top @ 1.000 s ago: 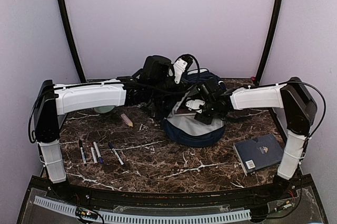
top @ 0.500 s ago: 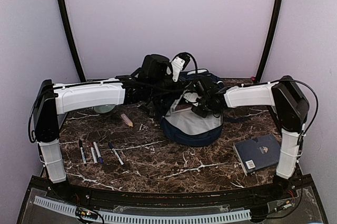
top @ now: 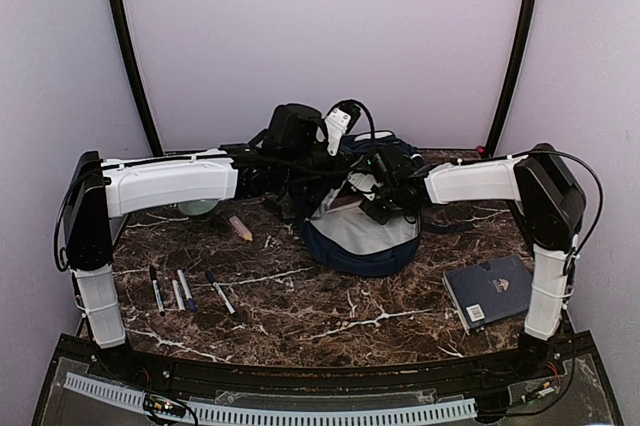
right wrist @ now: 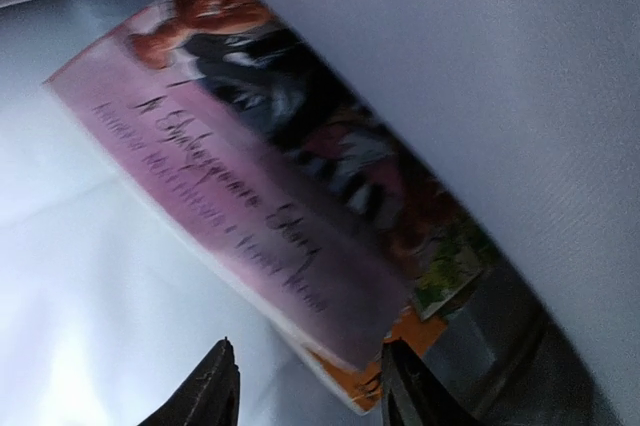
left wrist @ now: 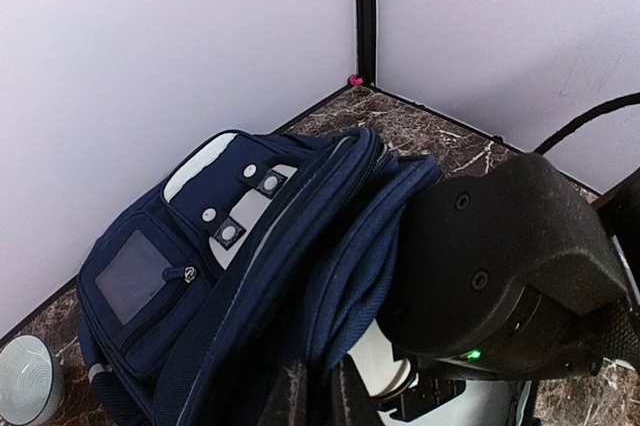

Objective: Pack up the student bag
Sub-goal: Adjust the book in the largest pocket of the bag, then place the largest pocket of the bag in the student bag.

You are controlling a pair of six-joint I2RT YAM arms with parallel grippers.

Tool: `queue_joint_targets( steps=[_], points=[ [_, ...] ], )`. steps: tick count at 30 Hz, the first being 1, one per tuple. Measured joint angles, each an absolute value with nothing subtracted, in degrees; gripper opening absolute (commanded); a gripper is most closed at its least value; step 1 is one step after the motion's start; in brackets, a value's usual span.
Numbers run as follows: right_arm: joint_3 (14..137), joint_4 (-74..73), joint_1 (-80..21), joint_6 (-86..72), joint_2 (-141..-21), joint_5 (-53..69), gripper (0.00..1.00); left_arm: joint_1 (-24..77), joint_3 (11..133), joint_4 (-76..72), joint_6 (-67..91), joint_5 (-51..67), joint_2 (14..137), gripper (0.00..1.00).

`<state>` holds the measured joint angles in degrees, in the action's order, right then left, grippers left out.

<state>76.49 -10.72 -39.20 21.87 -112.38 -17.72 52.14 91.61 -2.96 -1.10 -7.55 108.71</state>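
Student bag (top: 362, 238): back centre of marble table (top: 330, 318), mouth open.
Left gripper (top: 338, 158): clenched at the bag's upper rim.
Right gripper (right wrist: 305, 388): jaws apart inside the bag, pink storybook (right wrist: 270, 196) blocking ahead.
Around: pens (top: 180, 289) left, navy book (top: 492, 291) right.
Change: right arm now deeper in.

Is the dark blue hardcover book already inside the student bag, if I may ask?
No, the dark blue book lies on the table at its near right corner, apart from the student bag.
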Motion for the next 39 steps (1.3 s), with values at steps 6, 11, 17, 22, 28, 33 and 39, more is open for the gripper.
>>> queue_joint_targets(
  steps=[6,11,17,22,28,33,39],
  points=[
    [73.9,-18.6,-39.0,21.1,-106.7,-9.9,0.52,52.4,90.4,-3.6,-1.8,-7.6,108.6,0.0],
    [71.5,-27.4,-39.0,21.5,-99.2,0.0,0.52,52.4,88.9,-4.5,-2.3,-7.6,108.6,0.0],
    [68.8,-37.9,-39.0,25.2,-92.5,10.7,0.52,52.0,87.9,-4.8,-2.0,-6.2,108.6,0.0],
    [62.4,-45.9,-37.7,28.8,-85.5,14.0,0.55,51.9,85.5,-5.8,-1.0,-4.5,108.6,0.0],
    [58.7,-53.6,-28.4,33.9,-77.7,14.1,0.63,51.9,85.0,-6.2,-0.4,-1.7,109.9,0.0],
    [55.0,-57.0,-18.7,38.7,-70.7,11.5,0.67,52.0,85.0,-6.4,-0.2,1.2,112.8,0.0],
    [50.6,-60.9,-3.2,46.1,-68.2,7.2,0.75,52.3,83.5,-6.5,0.3,4.7,114.7,0.03]
  ],
)
